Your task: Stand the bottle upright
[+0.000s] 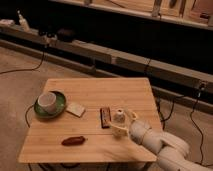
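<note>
A small pale bottle (119, 118) is upright on the wooden table (90, 92), right of centre near the front. My gripper (121, 125) reaches in from the lower right on its white arm (160, 145). Its pale fingers (115, 132) sit on either side of the bottle and are open. The lower part of the bottle is hidden behind the fingers.
A dark flat bar (104, 118) lies just left of the bottle. A pale packet (76, 109), a green plate (59, 106) holding a white bowl (47, 100), and a brown oblong item (73, 141) lie further left. Cables run over the floor, and a dark shelf unit stands behind the table.
</note>
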`<state>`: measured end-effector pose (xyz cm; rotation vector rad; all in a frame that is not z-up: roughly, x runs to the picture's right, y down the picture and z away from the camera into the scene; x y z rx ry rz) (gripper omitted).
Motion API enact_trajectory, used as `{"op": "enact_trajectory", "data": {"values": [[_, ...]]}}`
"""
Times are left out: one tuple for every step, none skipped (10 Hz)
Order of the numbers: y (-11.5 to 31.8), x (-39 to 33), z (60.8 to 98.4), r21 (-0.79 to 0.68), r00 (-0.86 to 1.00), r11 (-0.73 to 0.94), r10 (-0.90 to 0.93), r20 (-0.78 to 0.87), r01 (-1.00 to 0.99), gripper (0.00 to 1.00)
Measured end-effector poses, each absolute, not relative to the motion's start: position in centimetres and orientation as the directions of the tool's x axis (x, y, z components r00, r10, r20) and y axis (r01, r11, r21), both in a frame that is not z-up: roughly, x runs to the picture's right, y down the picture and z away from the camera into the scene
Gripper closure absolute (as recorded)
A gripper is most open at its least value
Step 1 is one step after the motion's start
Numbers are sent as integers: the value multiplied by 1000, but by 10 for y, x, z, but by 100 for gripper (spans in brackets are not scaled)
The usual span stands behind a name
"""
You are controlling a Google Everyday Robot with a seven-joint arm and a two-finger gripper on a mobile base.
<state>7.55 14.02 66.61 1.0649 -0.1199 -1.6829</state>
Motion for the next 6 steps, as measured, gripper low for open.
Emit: {"op": "enact_trajectory", "data": {"values": [[141,77,667,555,-12,-405,-815,-579,726,20],[142,77,667,552,-17,-407,-816,-578,728,20],[142,78,666,548,-23,-410,-815,-579,729,20],[143,80,666,543,-31,-413,-815,-579,731,20],[142,82,666,538,-35,-414,-814,-579,734,20],[142,86,666,534,-35,-412,-814,-580,738,20]]}}
